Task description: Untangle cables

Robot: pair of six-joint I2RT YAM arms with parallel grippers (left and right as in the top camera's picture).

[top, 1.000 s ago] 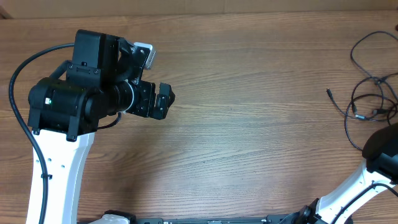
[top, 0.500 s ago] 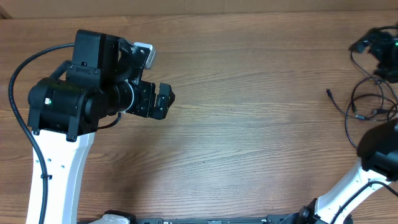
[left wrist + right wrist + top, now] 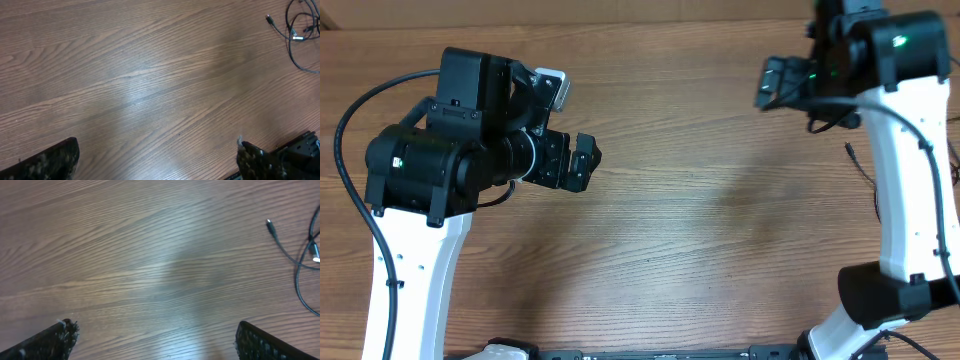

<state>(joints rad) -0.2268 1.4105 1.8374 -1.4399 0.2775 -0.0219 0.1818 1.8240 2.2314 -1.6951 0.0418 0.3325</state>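
The cables are thin black cords lying looped on the wooden table at the far right. In the overhead view my right arm covers most of them; only one plug end [image 3: 848, 149] and a bit of cord show. They also show in the left wrist view [image 3: 299, 37] and in the right wrist view [image 3: 301, 260]. My left gripper [image 3: 586, 161] is open and empty over the table's left part, far from the cables; its fingers [image 3: 157, 161] are wide apart. My right gripper [image 3: 776, 82] is open and empty left of the cables, with its fingers [image 3: 160, 342] wide apart above bare wood.
The wooden table [image 3: 700, 240] fills the views. My left arm's black and white body [image 3: 420, 180] takes up the left side. My right arm's white link [image 3: 905, 170] runs down the right side over the cable area.
My right arm has swung from the far right edge up and to the left, and now covers most of the cables in the overhead view. My left arm has not moved.
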